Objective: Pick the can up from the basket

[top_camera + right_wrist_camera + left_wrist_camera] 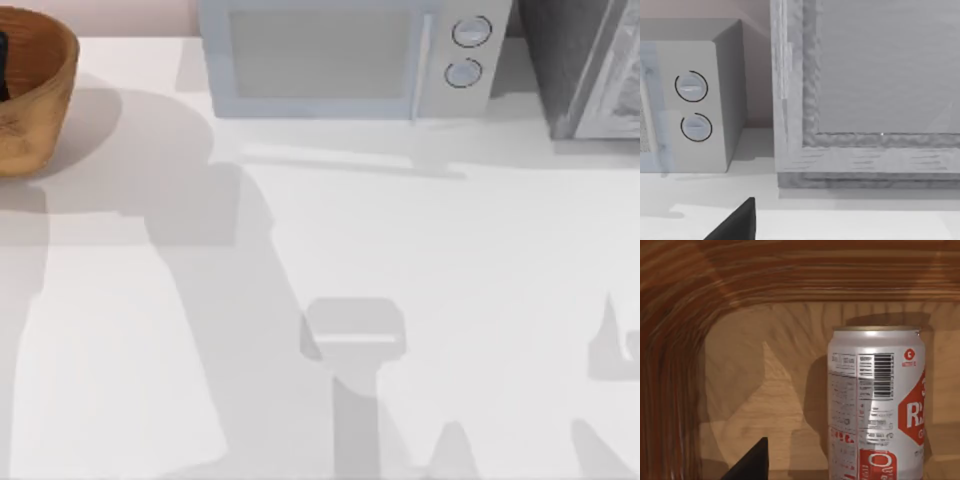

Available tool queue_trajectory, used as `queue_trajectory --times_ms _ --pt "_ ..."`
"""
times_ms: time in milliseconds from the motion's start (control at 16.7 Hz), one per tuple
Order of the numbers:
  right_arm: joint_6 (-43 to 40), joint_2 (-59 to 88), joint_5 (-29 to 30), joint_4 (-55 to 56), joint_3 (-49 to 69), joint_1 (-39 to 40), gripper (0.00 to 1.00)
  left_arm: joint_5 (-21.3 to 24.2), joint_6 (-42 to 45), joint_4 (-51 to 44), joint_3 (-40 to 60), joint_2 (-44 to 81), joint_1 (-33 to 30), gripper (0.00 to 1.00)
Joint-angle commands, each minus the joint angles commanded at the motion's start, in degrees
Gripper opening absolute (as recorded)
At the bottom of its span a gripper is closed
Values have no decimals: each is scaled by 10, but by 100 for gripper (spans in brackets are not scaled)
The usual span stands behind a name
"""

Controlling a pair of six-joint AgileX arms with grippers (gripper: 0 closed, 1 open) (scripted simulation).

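The can [876, 405] sits inside the basket [35, 95] at the table's ten o'clock corner, not yet lifted, the left gripper close beside it, jaw state impossible to tell.

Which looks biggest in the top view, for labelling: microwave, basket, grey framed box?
1. microwave
2. basket and grey framed box: both cut by the frame's edge, so unranked.

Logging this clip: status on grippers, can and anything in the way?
Left gripper inside the basket, fingertip beside the can, no grasp visible. Right gripper fingertip near the microwave. Nothing blocking the can.
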Motion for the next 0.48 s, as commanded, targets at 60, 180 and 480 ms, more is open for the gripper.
queue_trajectory --times_ms 60,180,480 --pt "0 0 0 0 0 0 100 0 0 0 0 0 0 100" --pt "0 0 0 0 0 0 100 0 0 3 2 -1 -5 100" --pt "0 0 0 0 0 0 100 -2 -9 58 -16 41 -9 100"
